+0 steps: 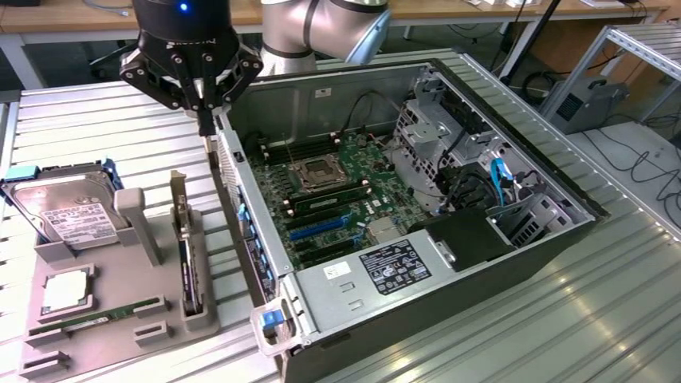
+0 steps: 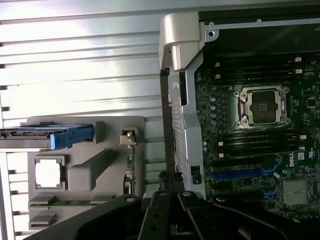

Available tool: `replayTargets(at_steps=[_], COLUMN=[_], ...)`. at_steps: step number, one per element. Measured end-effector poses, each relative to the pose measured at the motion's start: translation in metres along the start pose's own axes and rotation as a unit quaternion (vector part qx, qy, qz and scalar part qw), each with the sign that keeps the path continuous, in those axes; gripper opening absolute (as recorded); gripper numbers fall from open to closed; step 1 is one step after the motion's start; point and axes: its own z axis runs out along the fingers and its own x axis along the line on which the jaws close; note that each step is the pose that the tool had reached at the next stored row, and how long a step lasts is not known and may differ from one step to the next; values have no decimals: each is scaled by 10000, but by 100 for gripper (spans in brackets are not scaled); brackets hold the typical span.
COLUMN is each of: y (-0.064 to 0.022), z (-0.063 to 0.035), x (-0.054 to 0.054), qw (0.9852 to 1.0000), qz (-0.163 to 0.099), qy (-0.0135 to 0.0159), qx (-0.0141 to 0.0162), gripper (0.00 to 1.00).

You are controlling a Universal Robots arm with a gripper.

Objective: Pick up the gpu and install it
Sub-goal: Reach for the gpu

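The only writing that can be read is "DELL", printed on the motherboard (image 2: 291, 160) beside the blue expansion slots (image 1: 319, 227). The power supply (image 1: 396, 263), low in the open computer case (image 1: 553, 231), wears a black-and-white label whose text is too small to read. The same goes for the white label on the hard drive (image 1: 66, 214).

A grey holder tray (image 1: 139, 231) sits on the slatted metal table (image 1: 596, 319) at the exterior view's left. It holds the hard drive in its blue caddy, a CPU (image 1: 64, 291), a green RAM stick (image 1: 98, 316) and the gpu (image 1: 187, 255). The gpu stands on edge in the slot nearest the case, with its pale bracket end up.

The gripper (image 1: 204, 128) hangs in the upper left of the exterior view, above the gap between tray and case wall and well above the gpu. Its fingers are pressed together with nothing between them.
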Motion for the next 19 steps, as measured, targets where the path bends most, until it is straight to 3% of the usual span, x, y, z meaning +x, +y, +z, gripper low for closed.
replayTargets(at_steps=[19], y=[-6], z=[-2], x=[83], qw=[10000], qz=[0], qy=[0], qx=[0], gripper=[11])
